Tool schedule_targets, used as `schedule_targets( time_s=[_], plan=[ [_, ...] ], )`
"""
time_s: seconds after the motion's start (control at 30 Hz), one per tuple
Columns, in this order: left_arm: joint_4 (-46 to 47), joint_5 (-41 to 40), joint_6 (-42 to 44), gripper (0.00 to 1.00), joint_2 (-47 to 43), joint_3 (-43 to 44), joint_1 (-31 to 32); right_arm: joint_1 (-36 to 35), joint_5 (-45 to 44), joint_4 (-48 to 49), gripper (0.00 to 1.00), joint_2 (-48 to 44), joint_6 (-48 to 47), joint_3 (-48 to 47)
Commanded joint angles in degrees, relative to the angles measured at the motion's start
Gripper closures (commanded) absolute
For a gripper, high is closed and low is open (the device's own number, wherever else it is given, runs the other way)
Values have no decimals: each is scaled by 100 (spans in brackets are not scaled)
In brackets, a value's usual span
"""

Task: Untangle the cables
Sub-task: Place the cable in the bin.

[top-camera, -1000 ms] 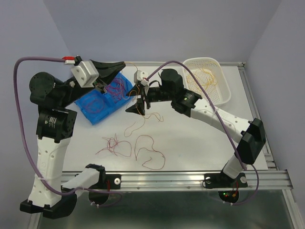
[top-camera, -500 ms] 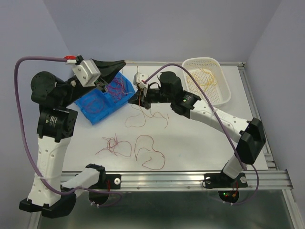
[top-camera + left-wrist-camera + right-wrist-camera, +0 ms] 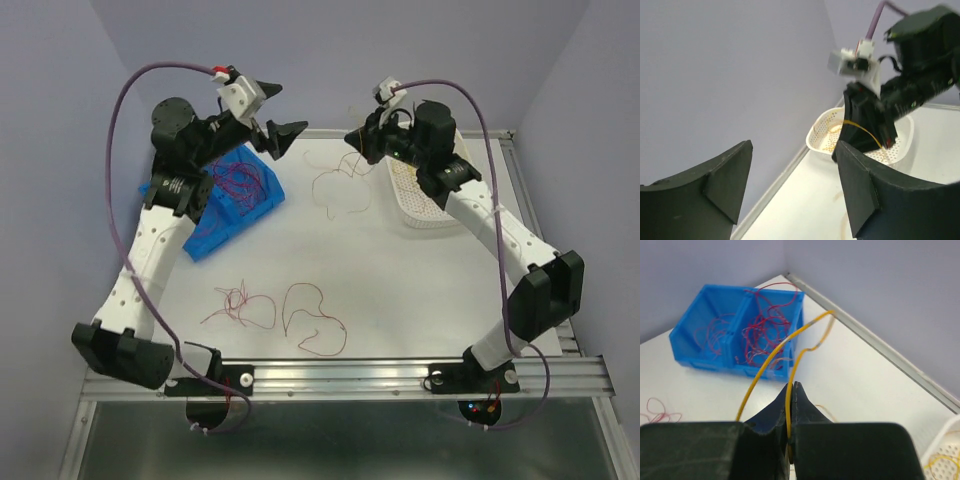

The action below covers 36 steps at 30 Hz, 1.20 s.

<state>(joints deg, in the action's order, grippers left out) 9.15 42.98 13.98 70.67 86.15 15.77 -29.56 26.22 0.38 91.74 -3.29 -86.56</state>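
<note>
The right gripper (image 3: 792, 387) pinches a thin yellow cable (image 3: 765, 365), which loops upward at centre frame; the left gripper (image 3: 795, 170) gapes empty.

Yellow cable (image 3: 791, 371) end hidden inside the closed right gripper (image 3: 792, 386), white basket (image 3: 947, 450) cut off by the corner, tabletop tangle (image 3: 238, 303) crossings unresolved.

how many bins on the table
2: a blue bin at the far left, holding red cables, and a white basket at the far right, partly behind the right arm, holding yellow cables.
</note>
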Motion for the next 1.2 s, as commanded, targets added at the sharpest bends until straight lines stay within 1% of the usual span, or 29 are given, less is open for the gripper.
schedule_targets(
  time_s=[0.0,0.03,0.07,0.1,0.13,0.23,0.37,0.47,0.6,0.63,0.7,0.8,0.83,0.9,0.93,1.0,1.03,1.07,1.1,1.17],
  plan=[
    [721,-88,-290,8,867,498,251,503,33,146,100,-289,671,-659],
    [572,-114,-308,6,1261,682,286,765,50,120,99,-254,733,-808],
    [475,-167,-317,6,1447,1049,339,916,76,111,99,-219,846,-914],
    [378,-185,-325,6,1614,1218,356,1030,50,94,99,-157,926,-1019],
    [290,-167,-317,6,1868,1351,374,1292,50,76,100,-44,988,-1212],
    [175,-229,-195,6,2029,1466,383,1741,50,76,100,176,1225,-1468],
    [158,-510,131,6,1924,1194,401,2182,6,76,99,677,1471,-1942],
    [79,-563,359,6,1758,1045,400,2393,-160,85,99,818,1550,-1865],
    [61,-572,579,6,1502,527,400,2569,-704,111,99,994,1796,-1531],
    [52,-572,606,6,1424,439,401,2578,-1036,120,100,1073,1823,-1391],
    [52,-563,667,6,1353,150,401,2596,-1311,120,100,1187,1849,-1328],
    [43,-580,790,6,1221,-159,392,2622,-1426,111,99,1678,1902,-1468],
    [35,-580,826,6,1203,-238,400,2622,-1444,102,99,1680,1928,-1495],
    [26,-607,913,6,1159,-449,400,2622,-1523,6,74,1908,1955,-1513],
    [26,-624,983,6,1107,-519,401,2613,-1593,-229,64,2039,1946,-1504],
    [43,-651,1037,6,1054,-747,401,2622,-1760,-599,52,2154,1920,-1539],
    [52,-642,1054,6,1036,-818,401,2613,-2056,-810,46,2198,1894,-1556],
    [52,-651,1063,6,1045,-906,392,2587,-2312,-1238,44,2242,1867,-1556],
    [52,-659,1063,6,1062,-907,400,2561,-2871,-1425,43,2234,1780,-1522],
    [35,-730,1081,5,1255,-872,427,2526,-3261,-1733,40,2051,1744,-1355]
  ],
)
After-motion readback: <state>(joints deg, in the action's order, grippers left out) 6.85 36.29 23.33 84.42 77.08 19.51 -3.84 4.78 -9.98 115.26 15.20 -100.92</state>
